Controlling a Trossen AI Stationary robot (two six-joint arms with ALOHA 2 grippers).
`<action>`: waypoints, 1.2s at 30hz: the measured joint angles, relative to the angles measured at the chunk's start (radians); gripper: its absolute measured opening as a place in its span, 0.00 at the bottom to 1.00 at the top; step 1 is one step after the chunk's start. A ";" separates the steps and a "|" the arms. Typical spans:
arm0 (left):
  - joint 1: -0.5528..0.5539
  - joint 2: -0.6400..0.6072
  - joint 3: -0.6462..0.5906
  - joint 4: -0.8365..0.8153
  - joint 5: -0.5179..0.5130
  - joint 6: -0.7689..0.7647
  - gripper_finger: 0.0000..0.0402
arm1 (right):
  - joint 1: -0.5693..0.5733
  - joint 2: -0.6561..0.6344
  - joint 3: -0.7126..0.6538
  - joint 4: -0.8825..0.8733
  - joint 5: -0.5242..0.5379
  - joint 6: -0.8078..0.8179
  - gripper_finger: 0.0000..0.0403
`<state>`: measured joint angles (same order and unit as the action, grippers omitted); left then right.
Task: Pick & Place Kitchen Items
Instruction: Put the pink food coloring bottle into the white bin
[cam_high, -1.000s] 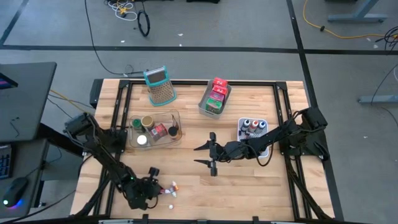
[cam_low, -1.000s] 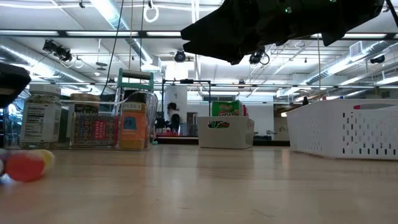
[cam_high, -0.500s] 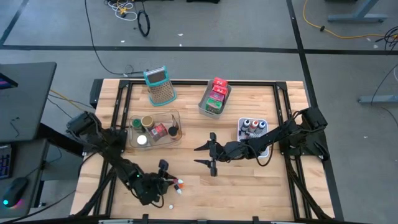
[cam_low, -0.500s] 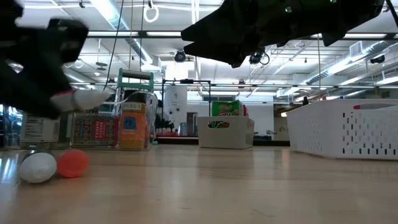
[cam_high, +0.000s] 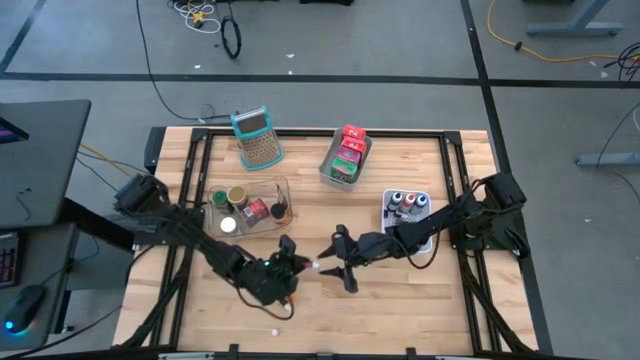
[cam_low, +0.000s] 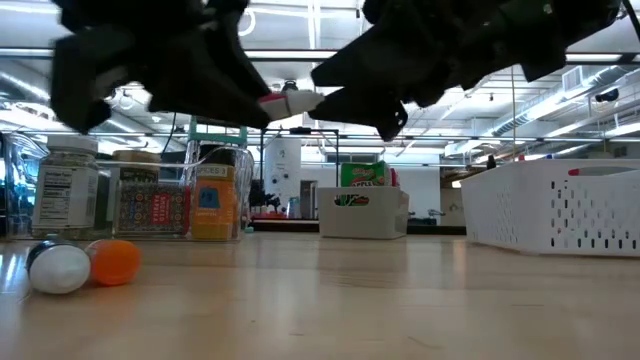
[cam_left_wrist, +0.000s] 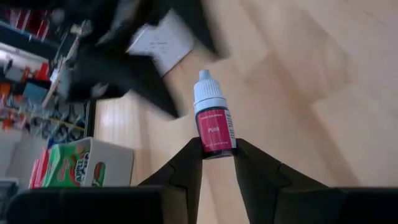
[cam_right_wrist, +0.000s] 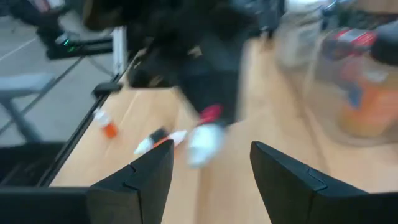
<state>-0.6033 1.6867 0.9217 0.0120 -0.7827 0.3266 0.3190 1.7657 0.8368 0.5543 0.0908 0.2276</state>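
Note:
My left gripper (cam_high: 297, 264) is near the table's middle, shut on a tiny bottle (cam_left_wrist: 213, 118) with a pink label and white cap. The bottle's cap (cam_low: 292, 102) points at my right gripper (cam_high: 330, 265). That gripper is open and level, and its fingers (cam_right_wrist: 144, 180) stand just short of the cap; no touch shows. Loose on the wood near the front edge lie an orange-labelled bottle (cam_low: 115, 262) and a white one (cam_low: 58, 268). The orange-labelled bottle (cam_right_wrist: 107, 126) and another small tube (cam_right_wrist: 160, 140) also show in the right wrist view. My left gripper pinches the small bottle by its base end (cam_left_wrist: 216, 144) between its two fingertips. The fingers lie along the bottle, and the labelled body and white cap (cam_left_wrist: 205, 94) stick out beyond them. It is lifted clear of the table, roughly level, cap toward the table's right.
A clear bin of jars (cam_high: 250, 205) sits left of centre. Behind are the teal-handled grater (cam_high: 257, 135) and a grey bin of red and green packets (cam_high: 345, 155). A white basket of small bottles (cam_high: 408, 208) stands on the right. Bare wood lies near the front right.
My left gripper has risen from the loose bottles by the near-left edge. It has carried the pink-labelled bottle up and toward the table's right and middle, up to my right gripper. My right gripper has shifted slightly nearer and lower, staying open.

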 joint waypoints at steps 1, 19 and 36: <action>0.012 0.000 0.004 0.001 0.006 -0.002 0.24 | 0.008 0.000 0.000 -0.010 0.002 -0.001 0.56; 0.078 0.000 0.008 0.074 0.067 -0.008 0.24 | 0.060 0.000 0.000 -0.039 0.274 -0.110 0.36; 0.086 -0.001 0.009 0.132 0.071 -0.013 0.24 | 0.065 0.001 0.000 -0.019 0.258 -0.132 0.25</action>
<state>-0.5171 1.6855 0.9310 0.1438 -0.7120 0.3140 0.3840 1.7664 0.8368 0.5350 0.3487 0.0956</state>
